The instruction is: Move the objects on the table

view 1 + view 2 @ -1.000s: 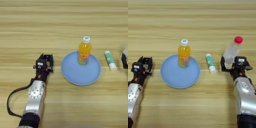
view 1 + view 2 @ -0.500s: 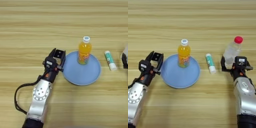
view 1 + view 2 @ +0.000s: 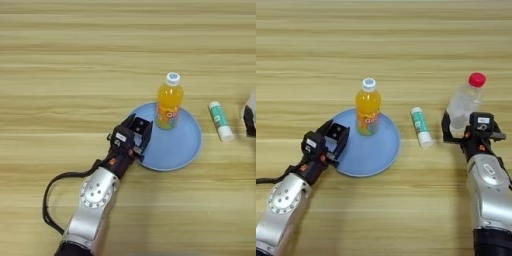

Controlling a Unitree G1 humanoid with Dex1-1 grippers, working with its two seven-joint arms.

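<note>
An orange-drink bottle (image 3: pixel 169 102) with a white cap stands upright on the far part of a round blue plate (image 3: pixel 177 147). My left gripper (image 3: pixel 136 131) is open at the plate's near-left rim, its fingertips over the edge, a little short of the bottle and to its left. On the right of the wooden table (image 3: pixel 381 45) stands a clear water bottle (image 3: pixel 463 102) with a red cap. My right gripper (image 3: pixel 463 134) sits right at its base and hides the bottom of it.
A white and green stick (image 3: pixel 421 126) lies on the table between the plate and the water bottle. A black cable (image 3: pixel 50 195) loops beside my left forearm.
My left arm has swung right, bringing its gripper from the bare table to the plate's rim. The right arm, both bottles and the stick have stayed put.
</note>
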